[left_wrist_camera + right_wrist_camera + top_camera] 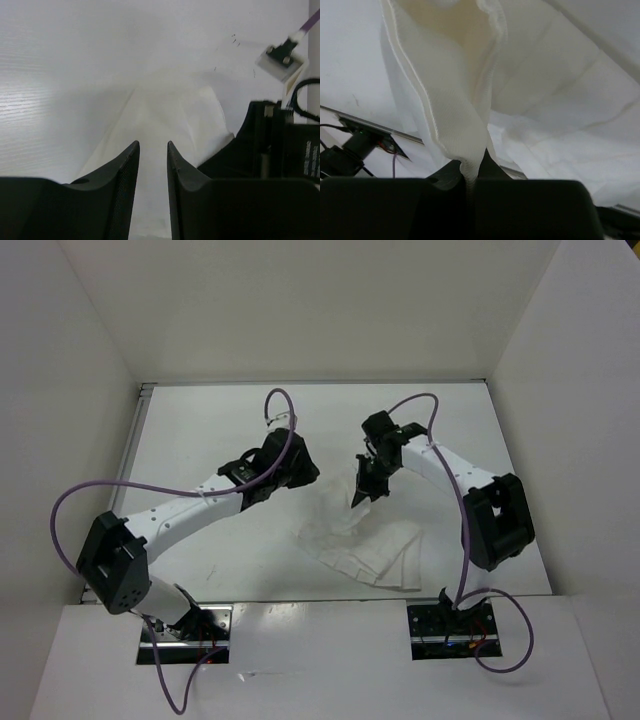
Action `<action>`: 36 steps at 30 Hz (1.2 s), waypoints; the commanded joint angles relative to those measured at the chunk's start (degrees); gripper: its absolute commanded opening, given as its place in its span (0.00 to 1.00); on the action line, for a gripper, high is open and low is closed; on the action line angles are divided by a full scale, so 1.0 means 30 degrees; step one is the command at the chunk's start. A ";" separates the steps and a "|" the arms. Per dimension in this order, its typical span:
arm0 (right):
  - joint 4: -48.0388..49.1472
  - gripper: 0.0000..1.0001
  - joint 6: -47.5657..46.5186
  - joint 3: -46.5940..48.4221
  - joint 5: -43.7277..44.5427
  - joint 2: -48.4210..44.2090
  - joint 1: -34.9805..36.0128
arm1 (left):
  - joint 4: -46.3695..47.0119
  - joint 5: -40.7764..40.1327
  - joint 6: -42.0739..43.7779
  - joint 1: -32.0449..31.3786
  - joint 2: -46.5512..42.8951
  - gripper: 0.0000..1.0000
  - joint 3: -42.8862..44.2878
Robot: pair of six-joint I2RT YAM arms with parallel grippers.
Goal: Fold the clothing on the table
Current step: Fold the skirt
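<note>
Pinches a raised edge of the clothing [372,552] in the clenched right tool [366,490], above the tabletop [210,430]; holds the left tool [152,146] slightly parted, seemingly empty.

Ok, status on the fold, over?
Right gripper shut on clothing, one end raised off table. Left gripper open, empty, close to the cloth. No obstruction seen.

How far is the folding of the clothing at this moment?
Done: no neat fold shows; the clothing lies crumpled on the table. In hand: the right gripper pinches one edge and holds it raised; the left gripper, jaws apart, points at the cloth. Left: the whole fold.
</note>
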 commanded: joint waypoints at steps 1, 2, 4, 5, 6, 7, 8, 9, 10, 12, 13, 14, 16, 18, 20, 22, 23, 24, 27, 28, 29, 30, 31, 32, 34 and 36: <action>-0.2918 0.00 -0.0539 -0.1412 0.0242 -0.1631 0.0559 | 0.0720 0.0442 0.0471 0.0187 -0.0530 0.36 0.0235; -0.3356 0.00 -0.0539 -0.2374 0.0242 -0.2010 0.1171 | 0.0894 0.0732 0.0471 0.0361 -0.0239 0.36 0.0235; -0.3360 0.00 -0.0363 -0.4013 0.0242 -0.2422 0.1644 | 0.0896 0.0999 0.0705 0.0363 0.0317 0.36 0.0470; -0.3592 0.00 -0.0363 -0.4546 0.0242 -0.2627 0.1646 | 0.0896 0.1289 0.0879 0.0363 0.0524 0.36 0.0731; -0.3798 0.02 -0.0160 -0.5044 0.0242 -0.3035 0.1646 | 0.0896 0.1582 0.0881 0.0363 0.0729 0.36 0.0994; -0.3800 0.12 -0.0158 -0.5919 0.0851 -0.3242 0.1646 | 0.0896 0.1962 0.1084 0.0363 0.1079 0.36 0.0997; -0.4003 0.27 -0.0158 -0.6247 0.1031 -0.3534 0.1646 | 0.0896 0.2139 0.1086 0.0363 0.1257 0.36 0.0997; -0.4179 0.40 -0.0158 -0.6483 0.1033 -0.3711 0.1646 | 0.0896 0.2315 0.1086 0.0363 0.1548 0.36 0.1229; -0.4181 0.42 -0.0158 -0.6485 0.1033 -0.3945 0.1646 | 0.0896 0.2578 0.1289 0.0363 0.1551 0.38 0.1231; -0.5231 0.56 0.0512 -0.4887 0.1616 -0.5056 0.1646 | 0.0896 0.3544 0.1728 0.0537 0.2018 0.44 0.1669; -0.5612 0.57 0.0806 -0.4004 0.2257 -0.5582 0.1646 | 0.0896 0.3895 0.1934 0.0539 0.2020 0.46 0.1961; -0.6428 0.58 0.1157 -0.3067 0.2814 -0.6052 0.1646 | 0.1070 0.4508 0.2168 0.0539 0.2020 0.48 0.1964; -0.7282 0.60 0.2096 -0.1186 0.3957 -0.6992 0.1414 | 0.1275 0.4923 0.2522 0.0539 0.2020 0.49 0.1964; -0.7782 0.56 0.2475 -0.1443 0.3963 -0.7197 0.0943 | 0.1277 0.5156 0.2756 0.0539 0.2020 0.49 0.1964; -0.7610 0.41 0.2887 -0.2466 0.3963 -0.7463 0.0943 | 0.1277 0.5422 0.2930 0.0539 0.2020 0.49 0.1964; -0.7374 0.17 0.3295 -0.4107 0.3963 -0.7929 0.0943 | 0.1277 0.5889 0.2932 0.0539 0.2020 0.49 0.1788; -0.7374 0.10 0.3473 -0.4547 0.3963 -0.7931 0.0943 | 0.1277 0.5891 0.2932 0.0539 0.2020 0.49 0.1788; -0.7171 0.05 0.3475 -0.5334 0.4514 -0.7932 0.0943 | 0.1277 0.6123 0.3106 0.0539 0.2020 0.49 0.1788; -0.6993 0.00 0.3973 -0.5373 0.5015 -0.7699 0.0943 | 0.1745 0.6944 0.3867 0.0539 0.2020 0.49 0.1788; -0.6471 0.00 0.3973 -0.5546 0.5017 -0.7117 0.0943 | 0.1745 0.7526 0.4333 0.0539 0.2020 0.49 0.1788; -0.6263 0.00 0.3973 -0.5895 0.5017 -0.6676 0.0943 | 0.1745 0.7793 0.4541 0.0539 0.2020 0.49 0.1788; -0.5913 0.00 0.3973 -0.6102 0.4640 -0.6237 0.0943 | 0.1397 0.7998 0.4746 0.0539 0.2020 0.49 0.1788; -0.5213 0.00 0.3973 -0.6278 0.4636 -0.5275 0.1175 | 0.1220 0.8349 0.5067 0.0539 0.2020 0.49 0.1788; -0.4771 0.00 0.3973 -0.6541 0.4636 -0.4773 0.1178 | 0.1218 0.8526 0.5070 0.0539 0.2020 0.49 0.1585; -0.3195 0.00 0.3594 -0.6834 0.4114 -0.3022 0.1383 | 0.1218 0.8528 0.5275 0.0539 0.1759 0.49 0.1204; -0.1932 0.00 0.3299 -0.7012 0.3471 -0.1698 0.1383 | 0.1218 0.8528 0.5275 0.0539 0.1463 0.49 0.0852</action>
